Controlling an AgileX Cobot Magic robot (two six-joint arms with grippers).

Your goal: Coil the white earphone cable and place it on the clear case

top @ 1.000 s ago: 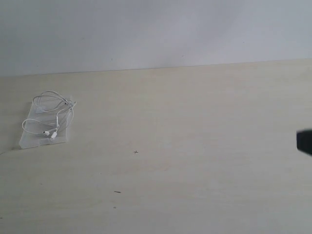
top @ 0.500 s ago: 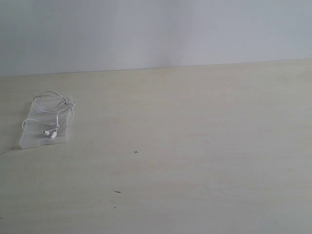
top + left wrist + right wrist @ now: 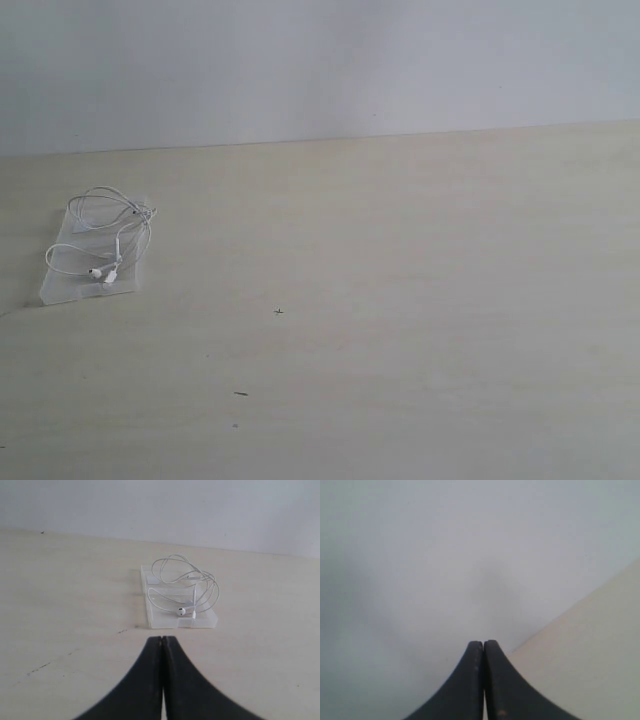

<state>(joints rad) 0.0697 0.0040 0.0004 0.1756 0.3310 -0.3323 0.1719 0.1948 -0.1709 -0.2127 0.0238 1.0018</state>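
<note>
We find the cable (image 3: 117, 245) coiled on the case (image 3: 68, 288) at mid-left of the exterior frame, left gripper (image 3: 161, 641) and right gripper (image 3: 483, 644) both pinched together and empty, so we judge placing done and would back off without snagging loops.

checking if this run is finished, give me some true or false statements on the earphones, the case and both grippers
1. The white earphone cable lies in loose loops on the clear case. True.
2. The left gripper has its jaws clamped on the cable. False: the jaws are shut on nothing and stop short of the case.
3. The right gripper has its jaws wide open. False: they are pressed together and hold nothing.
4. Neither gripper shows in the exterior view. True.
</note>
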